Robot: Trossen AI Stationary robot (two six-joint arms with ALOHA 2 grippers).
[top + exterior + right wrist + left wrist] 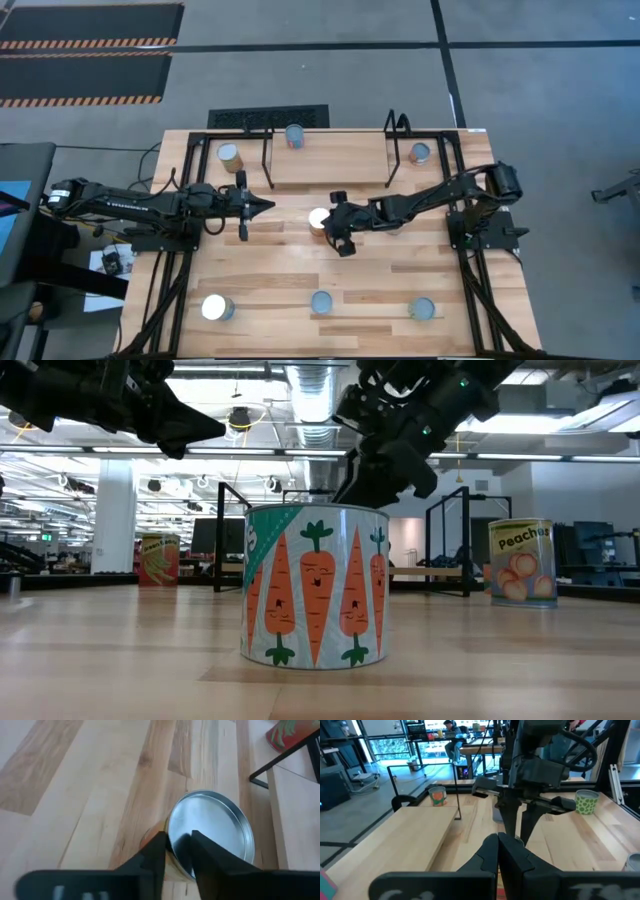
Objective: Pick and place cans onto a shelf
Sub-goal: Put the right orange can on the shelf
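A can with an orange-yellow label and a silver top stands upright on its base at the table's middle. My right gripper hangs over the edge of its lid, fingers pointing down with a narrow gap between them. In the low view the right gripper is behind a nearer can with carrot pictures on its label. My left gripper is shut and empty, level above the table to the can's left. The light-wood shelf stands behind the can. My right gripper has one finger outside the can's wall and the other finger over the lid's edge, coming from above. I cannot tell whether either finger touches the can. The can stands upright on the table.
Other cans stand on the table and the shelf: a corn-label one at the far left, one on the shelf's far left corner, a peach-label one at the far right, and three along the near edge.
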